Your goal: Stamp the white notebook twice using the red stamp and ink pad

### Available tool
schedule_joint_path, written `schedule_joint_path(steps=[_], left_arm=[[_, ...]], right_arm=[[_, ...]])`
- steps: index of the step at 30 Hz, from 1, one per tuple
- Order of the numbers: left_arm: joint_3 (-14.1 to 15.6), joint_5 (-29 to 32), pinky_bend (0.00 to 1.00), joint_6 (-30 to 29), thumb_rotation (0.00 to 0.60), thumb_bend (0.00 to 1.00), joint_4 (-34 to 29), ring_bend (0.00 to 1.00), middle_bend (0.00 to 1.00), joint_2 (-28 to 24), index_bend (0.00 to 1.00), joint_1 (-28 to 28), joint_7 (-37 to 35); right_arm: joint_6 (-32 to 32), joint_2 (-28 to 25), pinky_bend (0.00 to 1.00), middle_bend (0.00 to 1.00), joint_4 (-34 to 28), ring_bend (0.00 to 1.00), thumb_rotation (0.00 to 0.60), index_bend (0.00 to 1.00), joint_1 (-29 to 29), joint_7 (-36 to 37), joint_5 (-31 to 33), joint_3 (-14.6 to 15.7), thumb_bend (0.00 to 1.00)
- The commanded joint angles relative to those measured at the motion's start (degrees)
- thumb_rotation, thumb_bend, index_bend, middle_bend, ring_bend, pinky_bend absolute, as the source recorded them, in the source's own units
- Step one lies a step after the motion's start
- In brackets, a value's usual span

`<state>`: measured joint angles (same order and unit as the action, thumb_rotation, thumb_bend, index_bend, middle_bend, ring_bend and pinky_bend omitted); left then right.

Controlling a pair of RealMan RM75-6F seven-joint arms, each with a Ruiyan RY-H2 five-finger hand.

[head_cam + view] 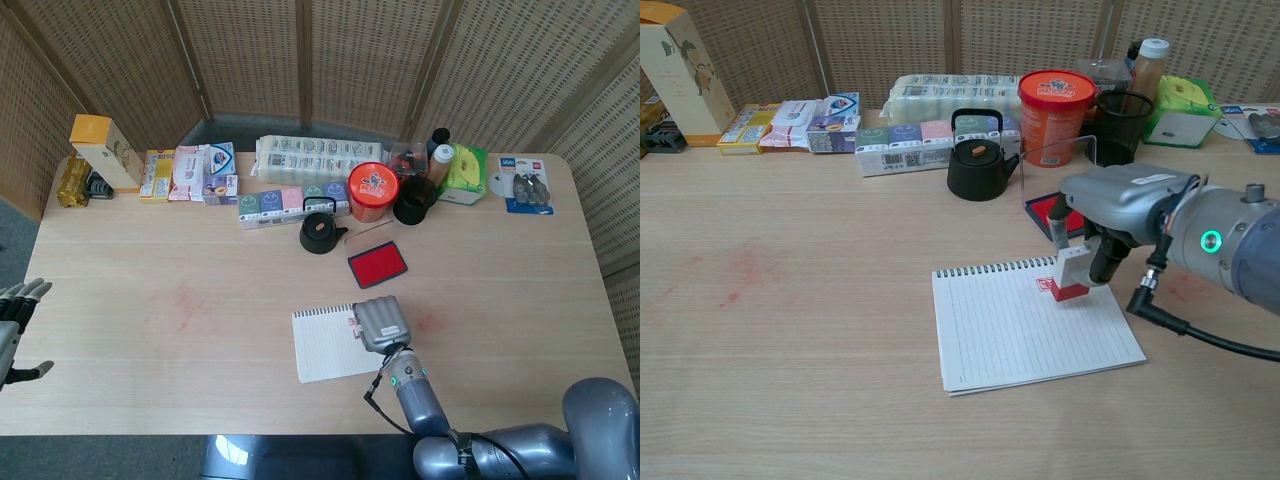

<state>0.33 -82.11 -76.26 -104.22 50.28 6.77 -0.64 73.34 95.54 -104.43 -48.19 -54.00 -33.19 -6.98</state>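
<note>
Chest view, boxy red stamp [1072, 279], lined notebook [1030, 326]

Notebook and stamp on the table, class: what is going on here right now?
The right hand holds the red stamp down on the white notebook, just right of one red mark already on the page. The open ink pad sits behind the notebook. The left hand waits open at the table's far left edge.
</note>
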Motion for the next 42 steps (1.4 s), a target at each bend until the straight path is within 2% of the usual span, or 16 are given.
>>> schedule_joint_path(steps=[1, 11, 22, 32, 42], left_arm=[[-0.03, 0.20, 0.00, 0.14, 0.600, 0.00, 0.00, 0.00, 0.00, 0.11, 0.00, 0.06, 0.24], [-0.19, 0.87, 0.00, 0.53, 0.600, 0.00, 0.10, 0.00, 0.00, 0.43, 0.00, 0.26, 0.81], [-0.23, 1.29, 0.00, 0.86, 0.600, 0.00, 0.10, 0.00, 0.00, 0.70, 0.00, 0.43, 1.31], [-0.23, 1.31, 0.00, 0.78, 0.600, 0.00, 0.12, 0.00, 0.00, 0.72, 0.00, 0.39, 1.31], [-0.18, 1.31, 0.00, 0.80, 0.600, 0.00, 0.04, 0.00, 0.00, 0.74, 0.00, 0.40, 1.47]], right_arm=[[-1.21, 0.53, 1.00, 1.00, 1.75, 1.00, 0.600, 0.61, 0.41, 1.13, -0.01, 0.54, 0.52], [-3.88, 1.26, 1.00, 1.00, 5.65, 1.00, 0.600, 0.61, 1.39, 4.27, -0.80, 1.07, 0.52], [-5.23, 1.78, 1.00, 1.00, 7.22, 1.00, 0.600, 0.61, 3.06, 6.96, -3.41, 2.88, 0.52], [-7.19, 2.46, 1.00, 1.00, 10.06, 1.00, 0.600, 0.61, 3.73, 8.59, -3.52, 2.72, 0.52], [-7.51, 2.32, 1.00, 1.00, 9.89, 1.00, 0.600, 0.61, 4.07, 8.36, -3.41, 2.71, 0.52]])
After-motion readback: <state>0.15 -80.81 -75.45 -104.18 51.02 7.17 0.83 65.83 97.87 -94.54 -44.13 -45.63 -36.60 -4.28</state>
